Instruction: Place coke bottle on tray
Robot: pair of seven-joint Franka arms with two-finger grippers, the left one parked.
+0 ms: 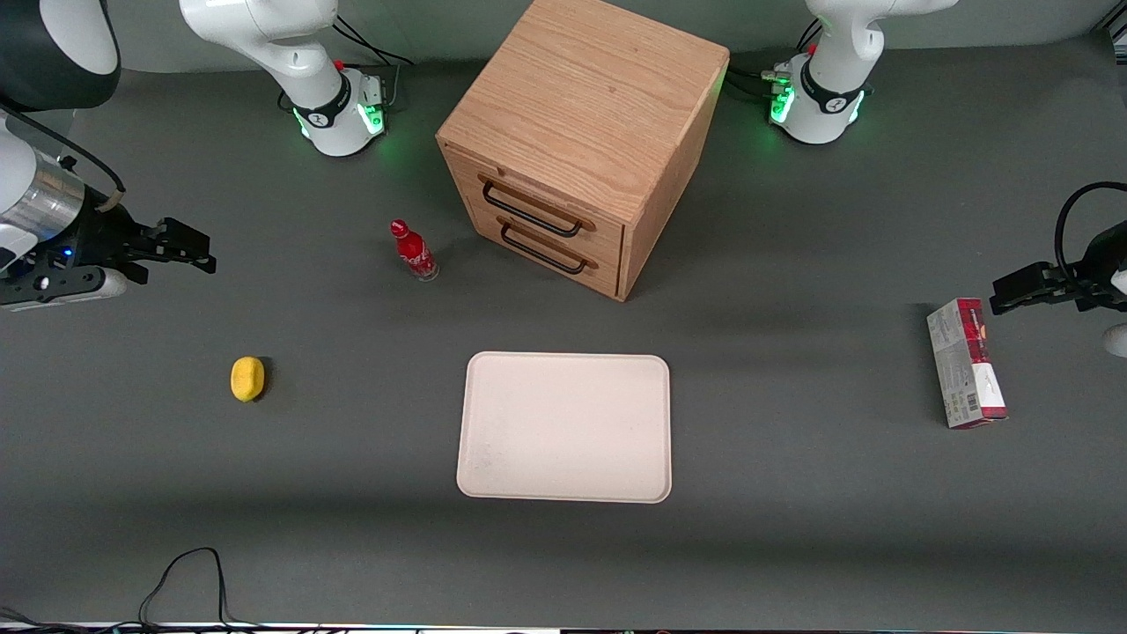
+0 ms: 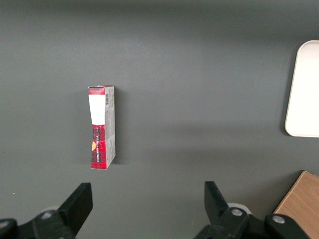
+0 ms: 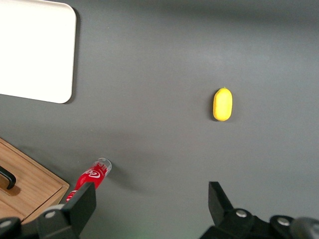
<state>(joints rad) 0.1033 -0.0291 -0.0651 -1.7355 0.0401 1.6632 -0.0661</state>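
Red coke bottle [image 1: 414, 250] stands apart from open pincer [image 1: 198, 249].

Red coke bottle [image 1: 414, 250] stands upright on the table, well apart from the bare cream tray [image 1: 564, 427].

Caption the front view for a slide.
Open gripper hovers apart from the upright bottle; the tray lies bare, nearer the camera.

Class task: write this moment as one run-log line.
phase: before grasp | hand: open, holding nothing, toward working arm's end | coke bottle: upright on table beside cabinet | tray: bare
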